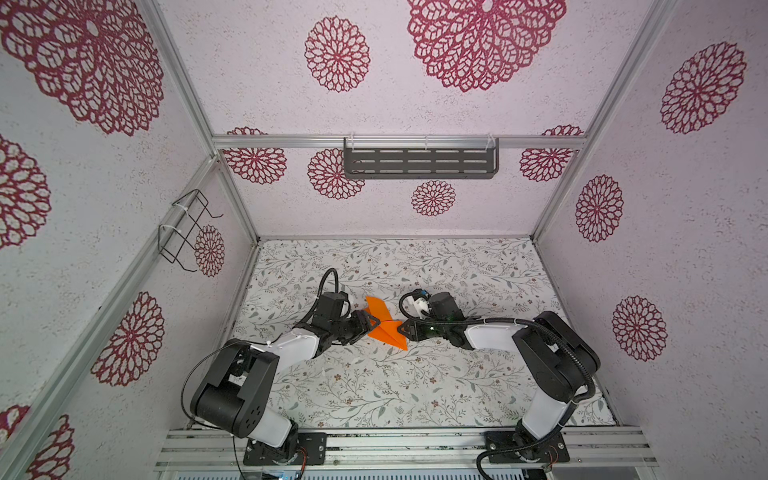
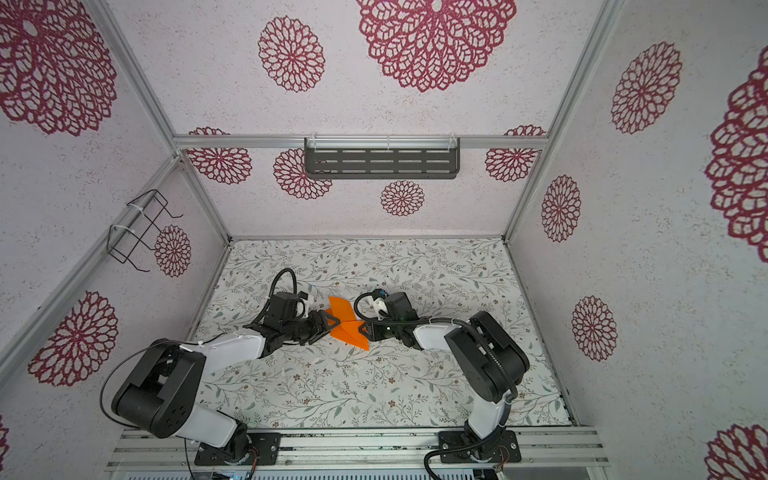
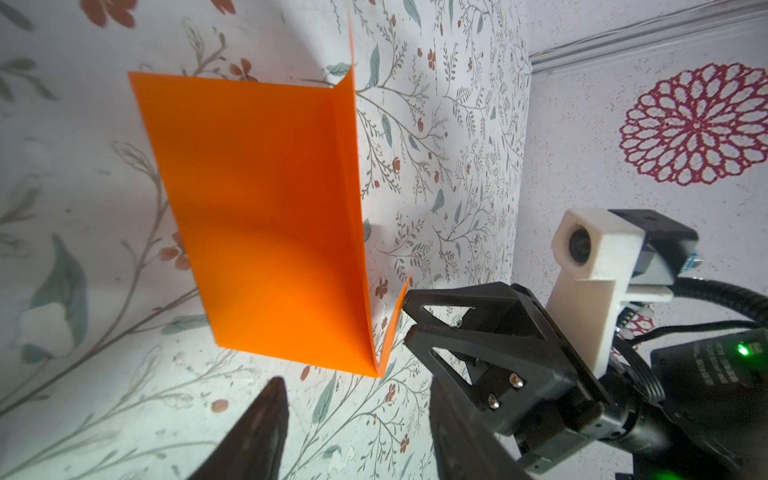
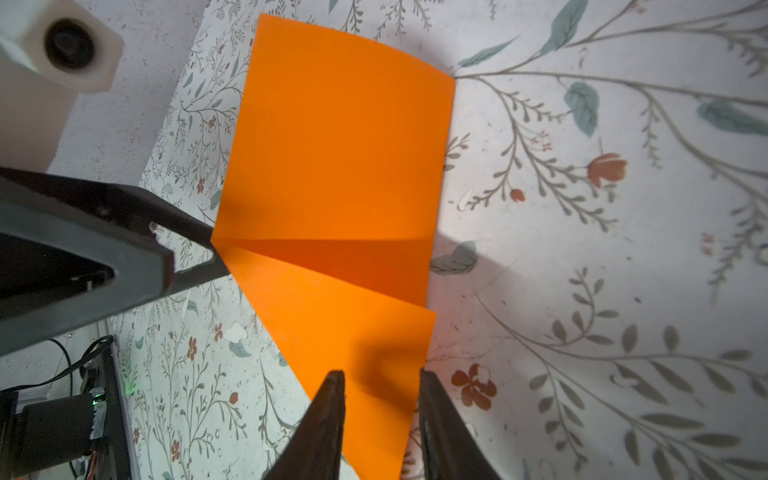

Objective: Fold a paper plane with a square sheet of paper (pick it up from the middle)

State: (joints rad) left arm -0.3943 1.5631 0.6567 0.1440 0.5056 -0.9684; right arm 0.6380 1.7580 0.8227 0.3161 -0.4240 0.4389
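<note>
The square sheet of paper [image 1: 386, 330] [image 2: 351, 330] is bright orange and lies creased on the floral mat, mid-table, between both grippers. One flap stands up; another runs to a sharp point toward the front. My left gripper [image 1: 375, 322] [image 3: 357, 395] is open with nothing between its fingers. In the left wrist view a folded corner of the sheet [image 3: 266, 216] sits just ahead of its tips. My right gripper [image 1: 400, 328] [image 4: 380, 382] is open a little and straddles the near flap of the sheet [image 4: 332, 145], seen face-on through the gap. No paper plane is in view.
A black slotted shelf [image 1: 419, 160] hangs on the back wall and a wire rack [image 1: 185, 230] on the left wall. Small white worn patches dot the mat [image 1: 415, 390]. An aluminium rail [image 1: 399, 444] with both arm bases runs along the front.
</note>
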